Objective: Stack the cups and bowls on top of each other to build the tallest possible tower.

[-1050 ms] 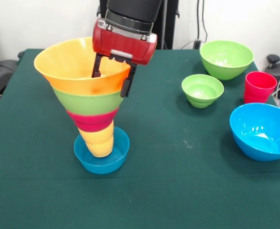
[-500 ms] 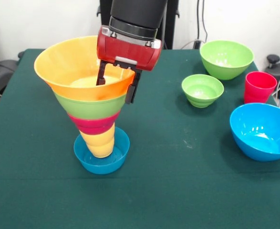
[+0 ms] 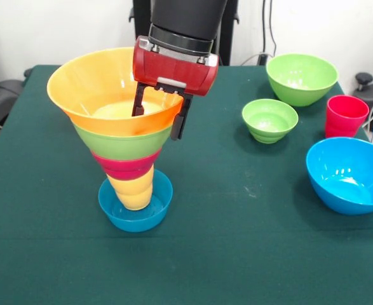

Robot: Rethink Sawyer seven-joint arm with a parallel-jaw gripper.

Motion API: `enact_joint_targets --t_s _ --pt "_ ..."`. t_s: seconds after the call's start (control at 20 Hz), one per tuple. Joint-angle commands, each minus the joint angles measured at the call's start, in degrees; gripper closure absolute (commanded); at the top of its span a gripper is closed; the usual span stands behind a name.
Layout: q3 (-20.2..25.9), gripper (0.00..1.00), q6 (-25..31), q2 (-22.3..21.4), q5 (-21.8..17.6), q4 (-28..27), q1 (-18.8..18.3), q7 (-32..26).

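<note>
The tower (image 3: 126,143) stands left of centre and leans left. A small blue bowl (image 3: 135,213) is its base. A yellow ribbed cup, a red bowl and a green bowl rise from it, with the very wide orange bowl (image 3: 84,86) on top. My gripper (image 3: 159,119) is open and straddles the orange bowl's right rim, one finger (image 3: 137,101) inside and the other outside. A red cup (image 3: 345,115), a small green bowl (image 3: 269,120), a big green bowl (image 3: 301,78) and a big blue bowl (image 3: 349,175) stand apart on the right.
The green table (image 3: 237,241) reaches to the picture's near edge. Dark equipment (image 3: 365,81) sits just off its right side, and cables hang along the wall behind.
My gripper has shifted right and a little lower along the orange bowl's rim. The top of the tower followed it and leans less; the blue base bowl stayed put.
</note>
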Motion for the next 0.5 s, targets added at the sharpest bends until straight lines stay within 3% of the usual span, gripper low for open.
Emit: enact_joint_targets --t_s 0.05,0.5 --pt "5.90 0.00 -2.57 2.25 -4.66 -1.04 -0.42 -4.25" --pt "7.80 0.00 -3.45 3.16 -4.60 -1.58 -1.57 -4.72"
